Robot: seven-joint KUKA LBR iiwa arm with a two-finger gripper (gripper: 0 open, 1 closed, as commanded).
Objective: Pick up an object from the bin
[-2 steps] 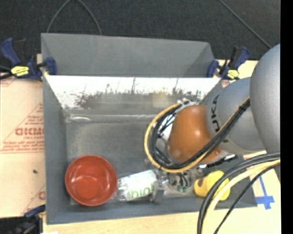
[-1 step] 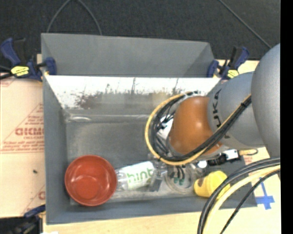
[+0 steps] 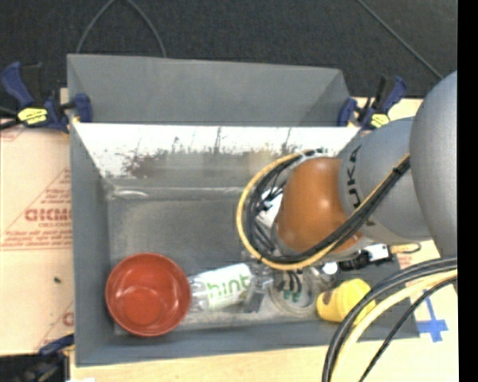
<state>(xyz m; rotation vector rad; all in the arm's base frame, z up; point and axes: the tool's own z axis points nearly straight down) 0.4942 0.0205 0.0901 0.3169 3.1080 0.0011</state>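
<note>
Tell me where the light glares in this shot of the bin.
Camera view: a bright glare band runs along the grey metal bin's back wall, streaked dark; the round red bowl has a pale sheen inside; the clear plastic bottle with green lettering glints whitish beside the gripper.

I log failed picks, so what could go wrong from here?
The gripper is low over the clear labelled bottle, which lies on its side: being round, it may roll or slip away. The red bowl sits right by the bottle's end and could get shoved. The yellow thing beside the gripper might be knocked.
</note>
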